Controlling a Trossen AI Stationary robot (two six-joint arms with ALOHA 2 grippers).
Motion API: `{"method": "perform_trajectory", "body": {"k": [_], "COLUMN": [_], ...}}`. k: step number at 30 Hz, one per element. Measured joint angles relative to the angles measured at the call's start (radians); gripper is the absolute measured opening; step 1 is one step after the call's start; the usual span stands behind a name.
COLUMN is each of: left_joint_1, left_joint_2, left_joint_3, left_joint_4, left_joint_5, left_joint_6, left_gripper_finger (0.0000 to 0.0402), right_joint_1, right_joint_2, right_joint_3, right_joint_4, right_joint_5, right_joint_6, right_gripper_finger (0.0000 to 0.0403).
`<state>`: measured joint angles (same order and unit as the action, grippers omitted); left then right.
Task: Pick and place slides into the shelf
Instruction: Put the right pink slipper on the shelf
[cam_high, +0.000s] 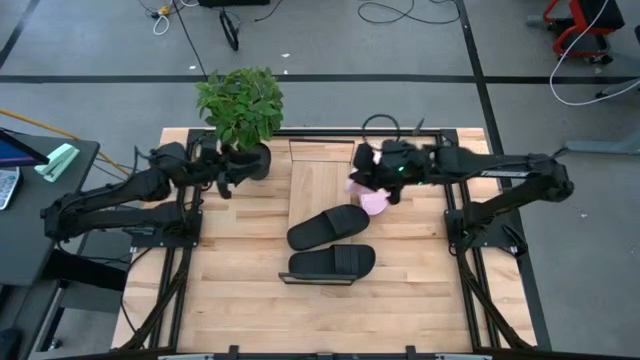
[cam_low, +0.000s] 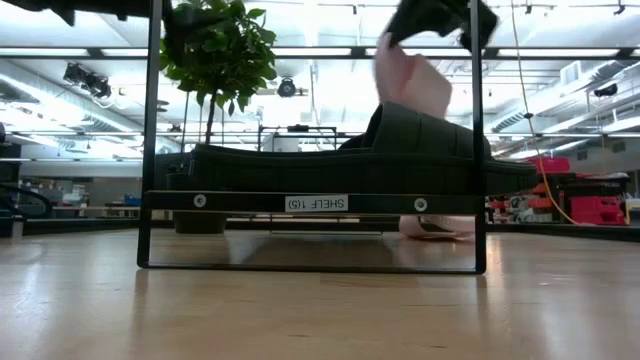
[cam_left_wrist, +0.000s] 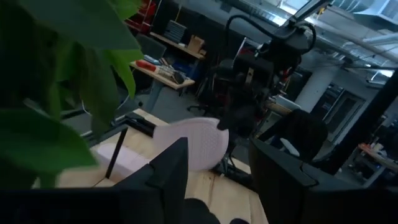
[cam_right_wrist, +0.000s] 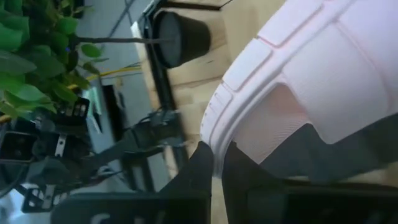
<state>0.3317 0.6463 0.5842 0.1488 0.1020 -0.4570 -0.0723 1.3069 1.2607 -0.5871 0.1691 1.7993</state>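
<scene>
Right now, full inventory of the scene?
Black slides: 2, black, mid-table on the shelf, side by side, one at and one at.
Pink slide, held: 1, pale pink, lifted off the table in the right tool, above the shelf's right part.
Second pink slide: 1, pale pink, low behind the rack in the low view; mostly hidden.
Shelf: 1, light wood with black frame, back centre of the table.
Plant: 1, green in a black pot, back left of the table.
Table: 1, light wood.
Right tool: shut on the pink slide.
Left tool: beside the plant pot, holding nothing, fingers apart.
</scene>
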Motion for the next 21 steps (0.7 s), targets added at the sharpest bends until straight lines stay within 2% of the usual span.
{"method": "perform_trajectory", "body": {"k": [5, 9, 15, 21], "left_joint_1": [0.0, 0.0, 0.001, 0.001], "left_joint_2": [-0.102, -0.168, -0.232, -0.255], "left_joint_3": [0.0, 0.0, 0.0, 0.0], "left_joint_4": [-0.124, -0.204, -0.262, -0.303], "left_joint_5": [0.0, 0.0, 0.0, 0.0], "left_joint_6": [0.046, 0.061, 0.084, 0.109], "left_gripper_finger": [0.0172, 0.0172, 0.0172, 0.0172], "right_joint_1": [0.053, 0.072, 0.076, 0.075], "right_joint_2": [0.092, 0.186, 0.364, 0.514], "right_joint_3": [0.005, 0.088, 0.357, 0.647], "right_joint_4": [0.114, 0.096, -0.073, -0.301], "right_joint_5": [0.102, 0.153, 0.166, 0.117], "right_joint_6": [0.077, 0.085, 0.08, 0.14], "right_gripper_finger": [0.0015, 0.0015, 0.0015, 0.0015]}}
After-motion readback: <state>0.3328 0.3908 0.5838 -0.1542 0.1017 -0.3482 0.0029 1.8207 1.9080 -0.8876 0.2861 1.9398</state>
